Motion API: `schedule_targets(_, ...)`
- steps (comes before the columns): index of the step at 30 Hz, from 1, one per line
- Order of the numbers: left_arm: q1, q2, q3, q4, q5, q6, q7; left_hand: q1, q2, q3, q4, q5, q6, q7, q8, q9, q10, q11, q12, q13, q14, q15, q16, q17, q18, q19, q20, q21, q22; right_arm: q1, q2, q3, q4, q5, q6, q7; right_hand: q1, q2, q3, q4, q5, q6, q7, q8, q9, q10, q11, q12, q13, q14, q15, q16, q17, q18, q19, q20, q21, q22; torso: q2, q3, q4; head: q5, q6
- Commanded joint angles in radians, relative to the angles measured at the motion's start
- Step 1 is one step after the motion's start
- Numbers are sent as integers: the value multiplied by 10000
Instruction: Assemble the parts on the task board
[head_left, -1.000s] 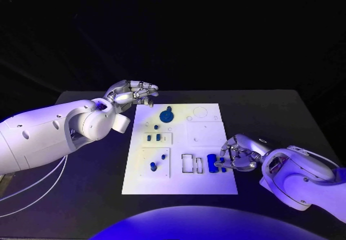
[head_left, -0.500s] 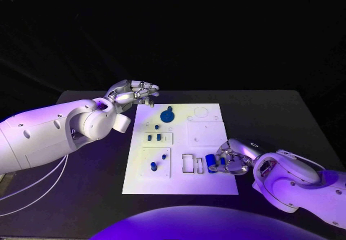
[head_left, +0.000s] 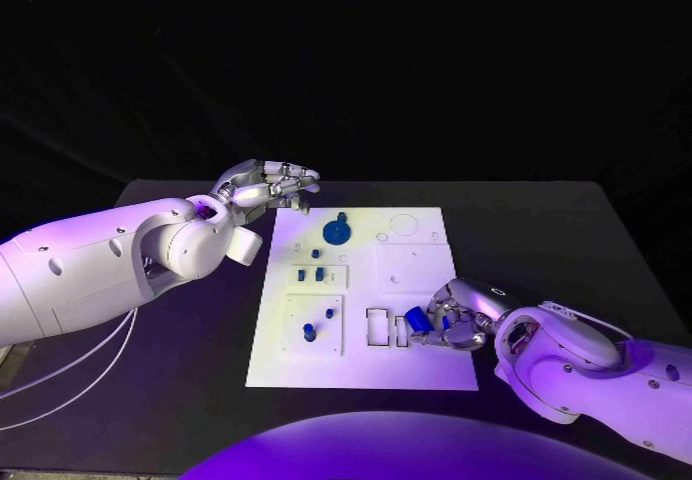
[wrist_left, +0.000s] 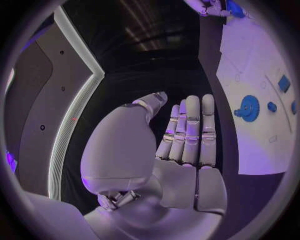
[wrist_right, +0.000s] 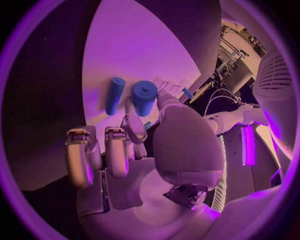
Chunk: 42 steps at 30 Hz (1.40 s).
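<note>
Overhead, the task board (head_left: 361, 300) lies mid-table; the right hand (head_left: 450, 322) pinches a blue cylinder (head_left: 417, 320) at the board's near right edge, while the left hand (head_left: 267, 185) hovers off its far left corner, fingers curled (holding nothing). Left wrist: fingers (wrist_left: 190, 132) straight, together, a blue gear (wrist_left: 249, 108) on the board. Right wrist: thumb against the cylinder (wrist_right: 144, 97), a slimmer blue peg (wrist_right: 114, 95) just beside it.

No legible text, label, brand, number or sign found on any surface inspected. The white task board (head_left: 411, 275) carries only outlined recesses and blue parts (head_left: 335, 231), none marked with readable characters. The black table (head_left: 577, 230) bears no markings. Both arms and hands show plain casings without lettering.
</note>
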Motion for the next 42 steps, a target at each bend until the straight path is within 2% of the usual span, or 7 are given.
schedule_targets(1, 4, 0, 6, 36, 5, 170, 27, -25, -71, 56, -6, 30, -54, 9, 35, 9, -60, -27, 35, -13, -1, 13, -42, -15, 104, 52, -2, -49, -14, -72, 55, -43, -73, -121, 59, -370, 214, 127, 174, -28, 232, 164, -37, 74, 12, 152, -15, 280, 224, 852, -83, 78, 1647, -140, 1044, -75, 80, 2626, -4, 3, -5, 8, 2)
schedule_targets(8, 4, -12, 6, 42, 5, 180, 15, -22, -72, 63, -12, 35, -58, 7, 39, 9, -62, -28, 37, -14, -3, 13, -42, -18, 105, 51, -2, -50, -15, -88, 83, -42, 20, 360, -638, -273, 613, 161, 667, -63, 919, 471, -180, 123, 54, 495, -142, 1063, 857, 872, -187, 127, 1768, -141, 1046, -167, 84, 2627, -14, 6, -18, 21, 2)
schedule_targets(15, 4, -11, 6, 28, 5, 187, -4, -22, -72, 63, -12, 35, -58, 7, 39, 9, -62, -28, 37, -14, -3, 13, -42, -18, 105, 51, -2, -50, -15, -70, -62, -29, 353, 900, -1425, -85, 666, 213, 1140, -64, 1268, 742, -312, 204, 130, 779, -258, 1640, 1324, 885, -284, 153, 1838, -141, 1046, -256, 84, 2627, -22, 3, -22, -17, 2)
schedule_targets(20, 4, 6, 5, 14, 5, 197, -9, -20, -76, 71, -18, 42, -62, 7, 43, 9, -66, -28, 38, -16, -7, 12, -43, -20, 105, 49, -2, -51, -16, 121, -168, -6, 631, 1271, -1716, -21, 687, 192, 1352, -82, 1398, 784, -344, 211, 159, 821, -290, 1718, 1398, 892, -315, 166, 1875, -141, 1046, -288, 84, 2627, -17, 2, -16, -46, 2)
schedule_targets(25, 4, 24, 5, 9, 5, 204, -8, -20, -76, 71, -18, 42, -62, 7, 43, 9, -66, -28, 38, -16, -7, 12, -43, -20, 105, 49, -2, -51, -16, 271, -55, 2, 746, 1804, -1614, 44, 660, 147, 1444, -76, 1458, 781, -342, 201, 170, 809, -293, 1690, 1385, 892, -323, 167, 1878, -141, 1046, -301, 84, 2627, -9, -2, -9, -38, 2)
schedule_targets(35, 4, 38, 5, 19, 5, 222, -18, -16, -83, 84, -29, 50, -70, 7, 51, 10, -71, -28, 41, -19, -13, 12, -45, -25, 105, 45, -2, -54, -19, 242, 578, -5, 538, 2490, -1090, 85, 455, 69, 1548, -34, 1403, 768, -316, 181, 192, 786, -272, 1640, 1363, 887, -312, 160, 1859, -141, 1046, -304, 84, 2627, 4, -8, 13, -30, 2)
schedule_targets(42, 4, 46, 5, 27, 5, 250, -25, -16, -83, 84, -29, 50, -70, 7, 51, 10, -71, -28, 41, -19, -13, 12, -45, -25, 105, 45, -2, -54, -19, 207, 939, -7, 255, 2666, -866, 26, -241, 1, 1635, -20, 1128, 798, -286, 164, 250, 804, -243, 1654, 1407, 887, -284, 160, 1866, -141, 1046, -282, 84, 2627, 0, -11, 15, -5, 2)
